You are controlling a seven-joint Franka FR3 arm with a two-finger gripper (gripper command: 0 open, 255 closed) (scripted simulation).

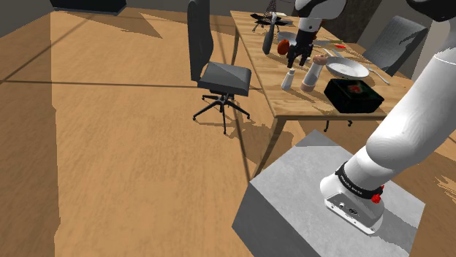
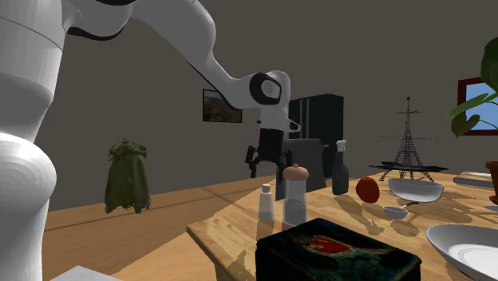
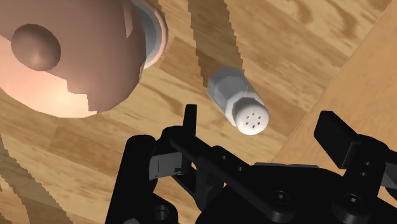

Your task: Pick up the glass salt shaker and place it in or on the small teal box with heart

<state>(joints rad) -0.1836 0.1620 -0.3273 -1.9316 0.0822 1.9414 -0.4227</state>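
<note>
The wooden tabletop (image 1: 292,102) carries the things, and the white arm (image 1: 409,124) reaches over it. In the shoulder view, an office chair (image 1: 219,73) stands at 9 o'clock from the tabletop. A grey plate (image 1: 347,70) lies near the dark box with a red heart (image 1: 354,95). The salt shaker (image 3: 238,102) stands upright on the tabletop. In the shoulder view, a pepper grinder (image 1: 313,73) is just beside it at 3 o'clock and the box at 4 o'clock. The jaws are released and hang above the shaker, not touching it.
</note>
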